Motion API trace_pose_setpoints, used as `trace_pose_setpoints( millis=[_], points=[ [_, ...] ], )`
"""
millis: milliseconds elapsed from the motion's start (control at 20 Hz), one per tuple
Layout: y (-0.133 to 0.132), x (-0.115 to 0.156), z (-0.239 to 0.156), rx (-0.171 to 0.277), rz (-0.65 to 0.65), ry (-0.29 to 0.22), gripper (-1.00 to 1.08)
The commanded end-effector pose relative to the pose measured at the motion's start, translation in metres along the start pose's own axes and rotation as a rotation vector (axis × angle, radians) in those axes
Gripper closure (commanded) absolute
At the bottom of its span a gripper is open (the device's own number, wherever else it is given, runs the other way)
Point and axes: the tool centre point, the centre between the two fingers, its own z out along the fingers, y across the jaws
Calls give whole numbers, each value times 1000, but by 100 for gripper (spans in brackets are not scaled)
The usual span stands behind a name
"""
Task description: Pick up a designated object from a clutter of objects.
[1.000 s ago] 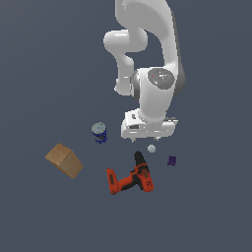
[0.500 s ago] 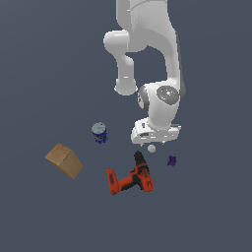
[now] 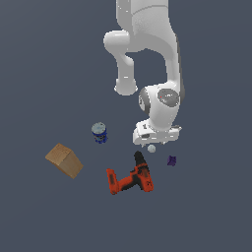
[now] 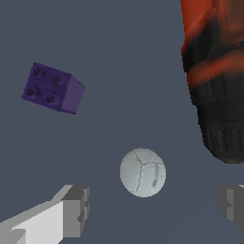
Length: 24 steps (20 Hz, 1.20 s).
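Lying below spread claw (image 4: 155, 209) fingers, untouched, white ball (image 4: 142, 172)

Counter (image 3: 39, 216): plain dark grey-blue surface, unmarked, filling both views.

Items lying directly on it:
- Tan box (image 3: 64, 160), toward the exterior view's left, well apart from the rest.
- Blue can (image 3: 99, 132), upright, pale top.
- Orange-and-black power drill (image 3: 130, 179), on its side.
- Small white ball (image 3: 151, 148), faint seams, just beside the drill's black nose.
- Purple studded brick (image 3: 171, 160), near the ball, toward the exterior view's right.
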Motion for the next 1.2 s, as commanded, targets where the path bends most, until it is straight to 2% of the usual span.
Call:
trace_pose_setpoints(
  millis=[0, 400, 700, 750, 1150],
  points=[
    [0, 0, 5, 0, 0, -1, -92],
    [0, -1, 40, 0, 0, 0, -92],
    [-1, -1, 49, 1, 0, 1, -92],
    [-1, -1, 49, 1, 0, 1, 108],
    [-1, -1, 49, 1, 0, 1, 108]
  ],
)
